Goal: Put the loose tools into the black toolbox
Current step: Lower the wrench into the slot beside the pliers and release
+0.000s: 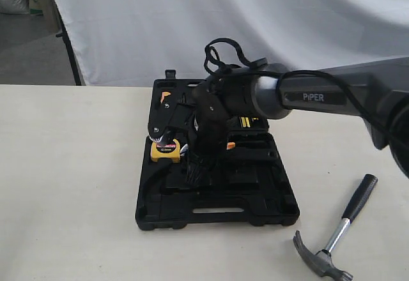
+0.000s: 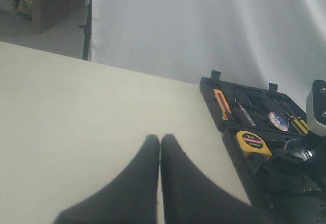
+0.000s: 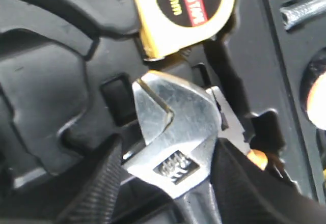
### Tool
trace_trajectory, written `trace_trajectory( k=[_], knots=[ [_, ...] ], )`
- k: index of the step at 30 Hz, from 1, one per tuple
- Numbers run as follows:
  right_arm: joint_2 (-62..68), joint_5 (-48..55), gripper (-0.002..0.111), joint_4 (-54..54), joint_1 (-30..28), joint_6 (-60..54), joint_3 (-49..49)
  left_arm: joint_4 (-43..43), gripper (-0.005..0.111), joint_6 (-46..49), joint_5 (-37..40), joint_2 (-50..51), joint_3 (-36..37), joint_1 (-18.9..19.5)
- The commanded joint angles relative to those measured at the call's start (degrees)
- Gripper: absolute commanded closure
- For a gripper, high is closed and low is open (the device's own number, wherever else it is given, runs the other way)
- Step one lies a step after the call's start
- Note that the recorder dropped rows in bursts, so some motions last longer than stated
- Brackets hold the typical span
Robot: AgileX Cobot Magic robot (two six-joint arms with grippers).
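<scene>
The right gripper (image 3: 175, 180) is clamped on the silver adjustable wrench (image 3: 173, 127) over the open black toolbox (image 1: 217, 216), the wrench head just beside the yellow tape measure (image 3: 186, 5) seated there. The tape roll (image 2: 278, 121) sits in the toolbox's far half. The claw hammer (image 1: 339, 236) lies on the table (image 1: 64, 179), right of the toolbox and apart from it. The left gripper (image 2: 160, 155) has its 2 fingers pressed together, empty, left of the toolbox.

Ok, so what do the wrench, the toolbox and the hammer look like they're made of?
Wrench: likely polished steel; bright, reflective, finely scratched.
Toolbox: probably moulded plastic, matte black; dull sheen, shaped recesses.
Hammer: shiny metal head and neck; black grip, rubber or plastic, can't tell which.
</scene>
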Motion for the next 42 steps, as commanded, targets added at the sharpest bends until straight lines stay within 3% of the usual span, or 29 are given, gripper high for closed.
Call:
trace_trajectory(
  k=[1,24,26,31,34,42],
  knots=[
    [-0.3,0.6,0.108,1.1,-0.1,3.8,-0.4,0.3,0.106,-0.3,-0.4,-0.2,-0.2,1.5],
    [-0.3,3.5,0.108,1.4,1.5,5.0,-0.4,0.3,0.106,-0.3,-0.4,-0.2,-0.2,1.5],
    [-0.3,3.5,0.101,1.2,1.5,4.9,-0.4,0.3,0.106,-0.3,-0.4,-0.2,-0.2,1.5],
    [-0.3,3.5,0.06,1.2,1.5,6.6,-0.4,0.3,0.106,-0.3,-0.4,-0.2,-0.2,1.5],
    [-0.3,3.5,0.048,0.3,1.5,7.0,-0.4,0.3,0.106,-0.3,-0.4,-0.2,-0.2,1.5],
    [-0.4,3.3,0.041,-1.2,1.5,7.7,-3.6,0.3,0.106,-0.3,-0.4,-0.2,-0.2,1.5]
  ],
)
